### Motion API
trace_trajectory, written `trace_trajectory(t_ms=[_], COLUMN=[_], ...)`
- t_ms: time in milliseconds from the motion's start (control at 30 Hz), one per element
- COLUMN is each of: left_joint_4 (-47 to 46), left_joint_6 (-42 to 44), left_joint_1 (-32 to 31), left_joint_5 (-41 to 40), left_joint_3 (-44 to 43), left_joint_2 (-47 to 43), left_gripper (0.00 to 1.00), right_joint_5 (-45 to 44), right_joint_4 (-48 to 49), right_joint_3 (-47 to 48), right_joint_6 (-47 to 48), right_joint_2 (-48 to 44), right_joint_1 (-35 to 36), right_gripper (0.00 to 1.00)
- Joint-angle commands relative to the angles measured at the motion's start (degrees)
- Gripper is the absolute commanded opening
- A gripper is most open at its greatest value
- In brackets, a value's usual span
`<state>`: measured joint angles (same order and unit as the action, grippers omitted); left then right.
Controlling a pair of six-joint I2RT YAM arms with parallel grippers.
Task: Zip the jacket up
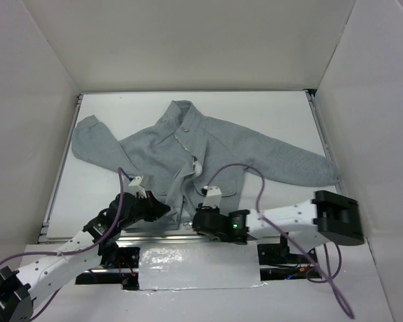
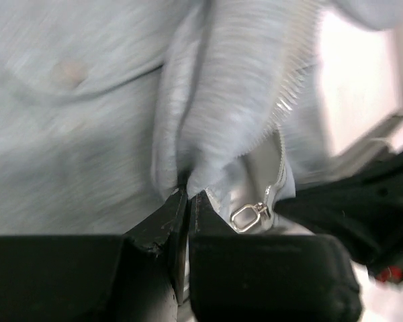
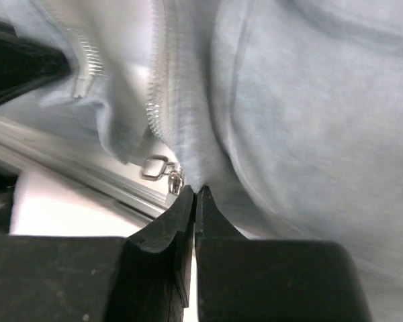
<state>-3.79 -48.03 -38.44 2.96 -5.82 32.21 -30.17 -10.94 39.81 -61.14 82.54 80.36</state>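
left jaws pinched tight on jacket (image 1: pixel 215 144) hem, right jaws likewise (zipper pull (image 3: pixel 156 168) sits between them)

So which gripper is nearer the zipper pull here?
Right. The right gripper is shut on the hem of the jacket, just beside the zipper pull; the left gripper pinches the other front edge, with the pull a little off to its side.

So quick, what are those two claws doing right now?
Left gripper: closed, pinching the jacket at its bottom edge.
Right gripper: closed, pinching the jacket too.
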Motion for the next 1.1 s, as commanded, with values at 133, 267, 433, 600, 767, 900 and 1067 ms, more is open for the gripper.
trace_trajectory(t_ms=[133, 267, 433, 600, 767, 900, 1067], left_joint_4=[-12.52, -23.43, -35.23, -32.98, -1.31, 10.18, 11.57], left_joint_6=[9.08, 10.94, 10.41, 9.36, 7.24, 7.87, 8.55], left_joint_1=[-0.5, -0.5, -0.59, -1.03, -0.68, 6.04, 20.67], left_joint_5=[5.99, 10.2, 15.23, 13.48, -7.06, -12.29, 5.15], left_joint_3=[-13.06, -15.44, -15.62, -12.72, -22.97, -41.93, -63.71], left_joint_2=[3.63, 8.3, 14.71, 14.47, 10.85, 24.77, 51.91], left_gripper=[0.0, 0.0, 0.0, 0.0, 0.0, 0.0, 0.0], right_joint_5=[-5.8, -2.1, 6.25, 16.47, 12.05, 29.87, 39.39], right_joint_4=[64.87, 75.62, 79.24, 76.63, 42.31, 19.51, 6.43], right_joint_3=[-29.93, -30.94, -30.76, -30.15, -16.29, 11.94, 36.95], right_joint_6=[30.93, 39.95, 38.66, 32.07, 27.82, 28.19, 30.55], right_joint_2=[-23.19, -24.53, -23.83, -22.95, -28.49, -18.24, 3.73], right_joint_1=[-2.22, -5.38, -11.53, -16.72, -25.03, -42.09, -52.13], right_gripper=[0.0, 0.0, 0.0, 0.0, 0.0, 0.0, 0.0])
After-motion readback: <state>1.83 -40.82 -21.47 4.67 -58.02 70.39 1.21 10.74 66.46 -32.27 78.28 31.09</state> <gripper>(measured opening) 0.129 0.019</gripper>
